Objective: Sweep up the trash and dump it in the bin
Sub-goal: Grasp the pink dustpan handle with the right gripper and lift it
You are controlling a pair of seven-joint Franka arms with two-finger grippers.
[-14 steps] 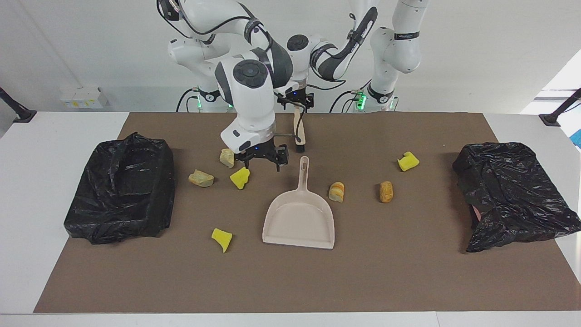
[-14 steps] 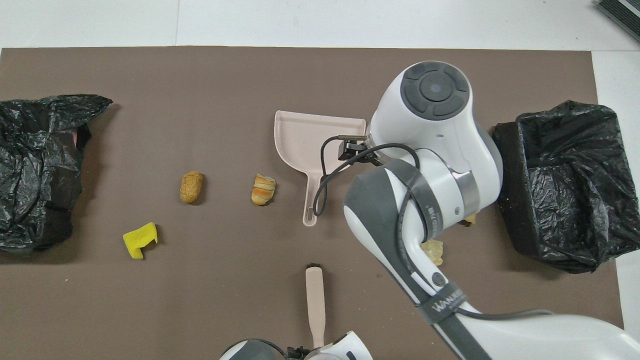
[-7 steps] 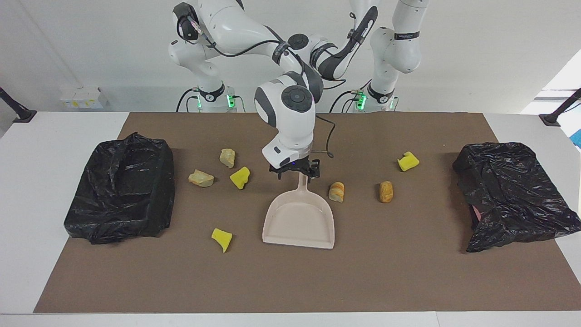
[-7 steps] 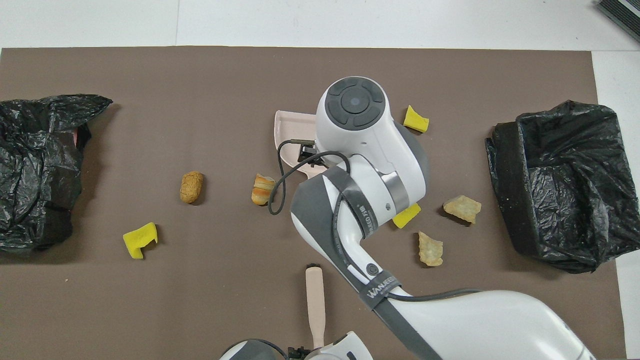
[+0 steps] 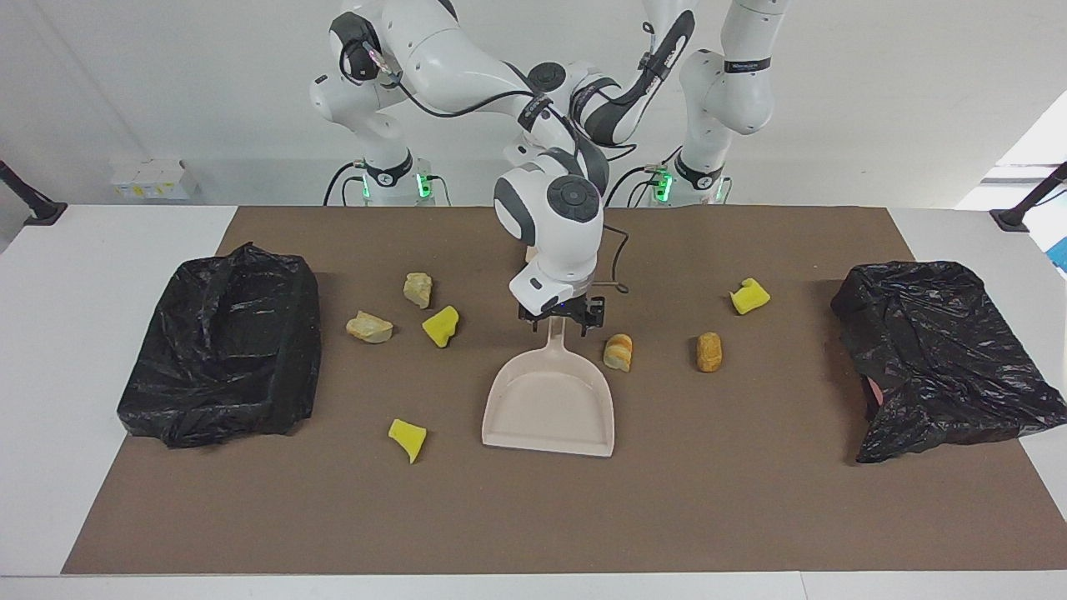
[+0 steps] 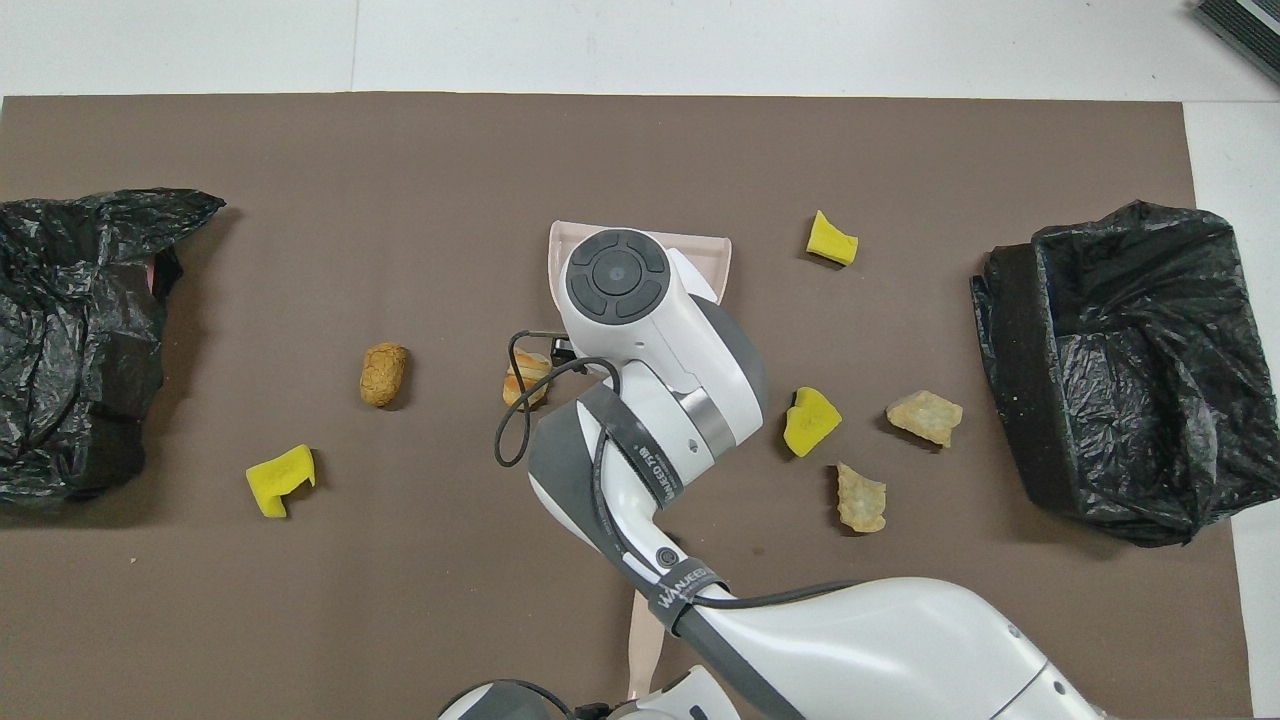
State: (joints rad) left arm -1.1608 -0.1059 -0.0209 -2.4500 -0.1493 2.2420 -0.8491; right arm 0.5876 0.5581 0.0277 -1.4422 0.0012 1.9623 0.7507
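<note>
A dark strap (image 6: 685, 597) around the right arm carries white lettering that begins "WAN"; the rest does not read with certainty, and a band high on the left arm has writing too small to make out. The trash is seven small lumps scattered on the brown mat (image 5: 750, 500) that covers the white counter (image 5: 83, 333), none of them in a bin. Toward the right arm's end lie two rough beige stone-like pieces (image 5: 418, 289) (image 5: 369, 327) and a yellow sponge chunk (image 5: 441, 325) close together, with another yellow chunk (image 5: 408, 437) farther from the robots, beside the mouth of the pale pink dustpan (image 5: 550, 408). Toward the left arm's end lie a striped orange-brown roll (image 5: 618, 351) just beside the dustpan's handle, a darker brown roll (image 5: 708, 351), and a notched yellow chunk (image 5: 749, 295) nearer to the robots. A bin lined with a black bag (image 5: 221, 350) stands at the right arm's end of the mat, and a second bin under crumpled black bag (image 5: 942, 367) at the left arm's end. The right gripper (image 5: 560, 321) is low over the top of the dustpan's handle — its jaws are open and do not grip it yet. The left gripper (image 6: 605, 710) shows only at the overhead view's edge by the beige brush handle (image 6: 641, 645); its jaws cannot be made out.
</note>
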